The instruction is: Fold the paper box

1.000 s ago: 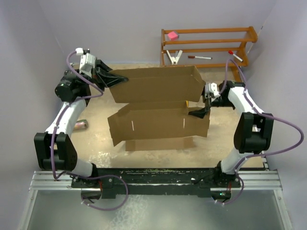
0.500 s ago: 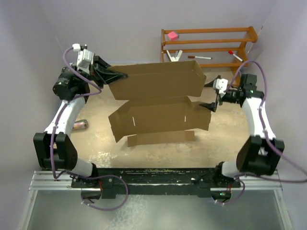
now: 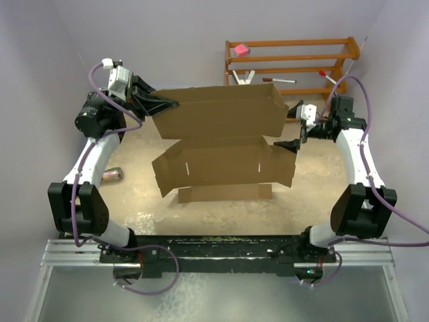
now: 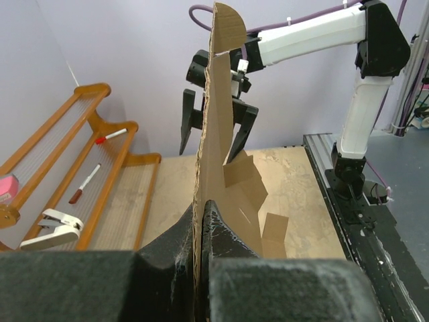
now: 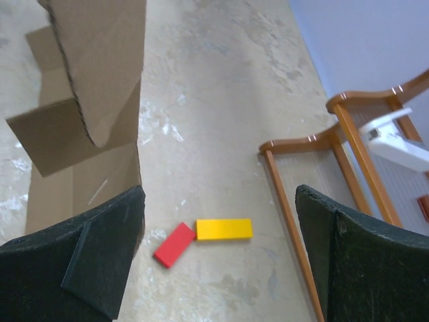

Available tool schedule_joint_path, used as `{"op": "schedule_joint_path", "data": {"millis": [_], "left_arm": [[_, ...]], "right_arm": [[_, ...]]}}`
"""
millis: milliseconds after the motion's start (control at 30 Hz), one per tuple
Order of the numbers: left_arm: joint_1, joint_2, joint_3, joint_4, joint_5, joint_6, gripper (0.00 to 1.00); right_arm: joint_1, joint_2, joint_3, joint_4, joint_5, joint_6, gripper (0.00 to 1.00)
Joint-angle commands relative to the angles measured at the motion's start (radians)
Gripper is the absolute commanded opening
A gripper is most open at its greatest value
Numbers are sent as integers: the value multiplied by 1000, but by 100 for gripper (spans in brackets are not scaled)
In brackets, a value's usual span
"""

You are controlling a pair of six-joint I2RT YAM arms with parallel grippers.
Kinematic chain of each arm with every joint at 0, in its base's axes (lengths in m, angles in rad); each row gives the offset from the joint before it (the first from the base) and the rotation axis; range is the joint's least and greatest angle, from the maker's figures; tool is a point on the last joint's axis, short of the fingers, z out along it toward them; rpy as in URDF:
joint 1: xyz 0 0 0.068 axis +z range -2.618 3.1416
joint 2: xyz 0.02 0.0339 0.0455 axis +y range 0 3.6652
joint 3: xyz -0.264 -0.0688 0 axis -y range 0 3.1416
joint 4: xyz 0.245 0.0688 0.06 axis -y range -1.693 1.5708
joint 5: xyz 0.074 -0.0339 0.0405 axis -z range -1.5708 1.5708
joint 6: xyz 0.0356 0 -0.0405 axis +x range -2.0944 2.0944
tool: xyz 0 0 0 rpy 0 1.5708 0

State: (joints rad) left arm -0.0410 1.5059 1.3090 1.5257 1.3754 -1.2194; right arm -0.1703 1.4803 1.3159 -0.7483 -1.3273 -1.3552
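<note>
Saw paper box (image 3: 221,144) part-lifted over mid surface (image 3: 134,194), top panel edge pinched in clamped left tool (image 4: 201,228). Noted right tool (image 3: 288,127) wide, empty, at box's right end; judged that end not yet gripped, fold unfinished. Counted one box, two tools, one red block (image 5: 174,245), one yellow block (image 5: 224,229).

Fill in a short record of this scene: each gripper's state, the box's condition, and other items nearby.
left gripper: shut on the left edge of the paper box
right gripper: open, at the box's right end
paper box: partly folded, raised, lower flaps hanging
nearby: red block and yellow block on the table; wooden rack behind
</note>
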Motion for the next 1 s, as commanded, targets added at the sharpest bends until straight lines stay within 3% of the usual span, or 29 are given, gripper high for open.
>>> {"op": "schedule_joint_path", "data": {"millis": [0, 433, 667, 733, 800, 867, 933, 967], "left_arm": [[-5, -17, 42, 125, -66, -17, 4], [-17, -17, 40, 125, -75, -14, 4], [-22, -9, 41, 124, -80, -7, 4], [-25, -9, 41, 124, -82, -3, 4], [-25, -9, 40, 124, -82, 2, 4], [-25, -10, 42, 124, -78, 8, 4], [-25, -12, 42, 125, -74, 12, 4], [-25, -11, 42, 125, -73, 14, 4]], "right_arm": [[33, -26, 15, -40, -105, -19, 97], [140, -55, -56, 231, -120, 2, 96], [163, -35, -46, 201, -144, 2, 96], [171, -18, -25, 145, -153, 2, 96], [173, 8, 11, 40, -168, 123, 73], [173, 52, 69, -155, -174, -24, 74], [172, 126, 136, -427, -179, -339, 77], [172, 156, 162, -539, -192, -406, 77]]}}
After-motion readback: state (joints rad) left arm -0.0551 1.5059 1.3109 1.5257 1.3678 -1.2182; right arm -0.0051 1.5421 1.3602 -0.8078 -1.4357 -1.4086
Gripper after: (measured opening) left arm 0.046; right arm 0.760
